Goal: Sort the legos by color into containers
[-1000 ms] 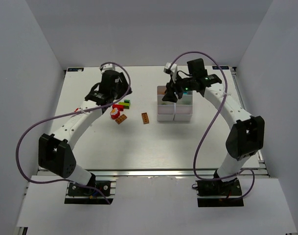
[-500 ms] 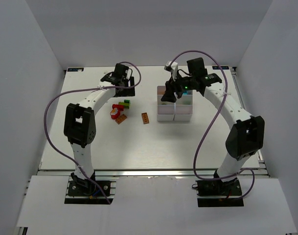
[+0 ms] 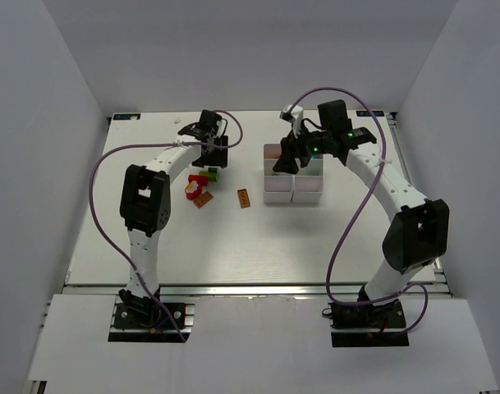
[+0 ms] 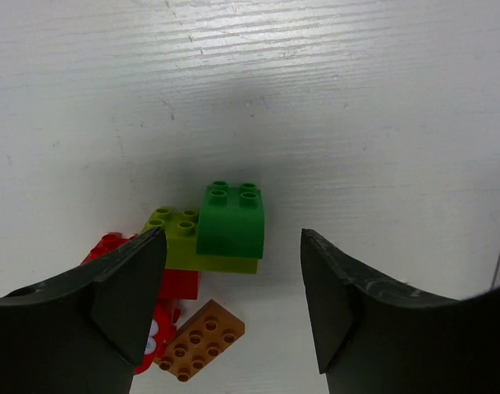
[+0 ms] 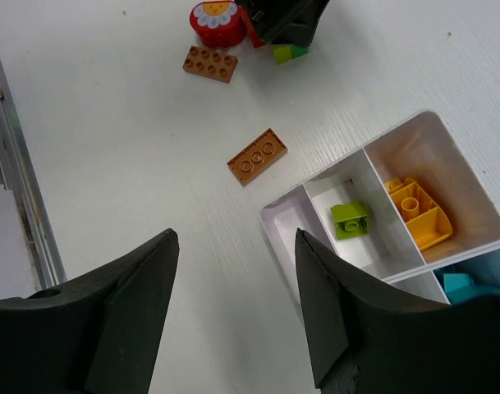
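Note:
My left gripper (image 3: 212,158) is open and hovers over the loose legos. In the left wrist view the gripper (image 4: 231,236) has a dark green brick (image 4: 231,220) between its open jaws, stacked on a lime brick (image 4: 177,238). Red pieces (image 4: 180,283) and a brown brick (image 4: 202,339) lie just below. My right gripper (image 3: 284,162) is open and empty above the left side of the white tray (image 3: 278,195). In the right wrist view the gripper (image 5: 236,238) hangs over bare table beside the tray (image 5: 282,215), which holds a lime brick (image 5: 350,220), orange pieces (image 5: 416,212) and a teal piece (image 5: 463,286).
A flat brown plate (image 3: 245,198) lies alone between the pile and the tray; it also shows in the right wrist view (image 5: 257,156). A red flower piece (image 5: 216,20) and a brown brick (image 5: 209,63) lie by the left gripper. Purple cables loop over both arms.
The left arm has swung round and its gripper has shifted right over the green bricks. The right gripper has barely moved over the tray.

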